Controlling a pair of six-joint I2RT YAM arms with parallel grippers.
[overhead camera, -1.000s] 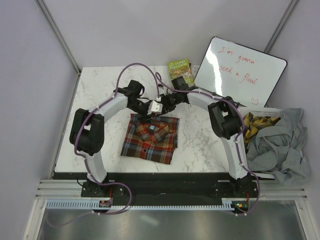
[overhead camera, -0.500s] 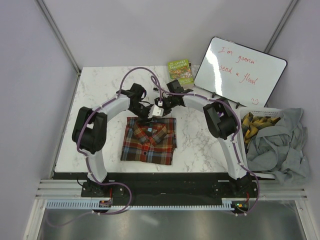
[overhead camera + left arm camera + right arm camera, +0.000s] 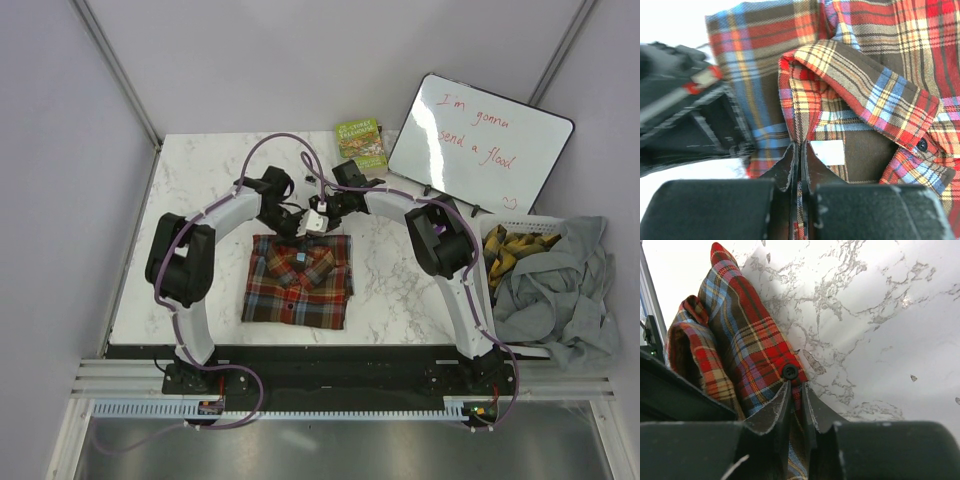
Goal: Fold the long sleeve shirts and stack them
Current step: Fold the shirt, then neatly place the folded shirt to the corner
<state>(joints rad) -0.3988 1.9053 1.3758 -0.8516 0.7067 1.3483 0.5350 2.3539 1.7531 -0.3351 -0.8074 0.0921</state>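
The long sleeve shirt in red-orange, brown and blue plaid lies folded at the middle of the marble table, collar up. Both grippers meet at its far edge. My left gripper is shut on a thin fold of the plaid cloth beside the collar and a white label. My right gripper pinches the shirt's edge just below a black button. In the wrist views cloth runs between each pair of jaws.
A whiteboard with red writing leans at the back right, with a green book beside it. Off the table's right edge stands a white basket with yellow plaid cloth, and grey cloth drapes over it.
Both grippers have closed onto the shirt's far edge. The shirt, tilted a second ago, now lies squarer and slightly nearer the front.
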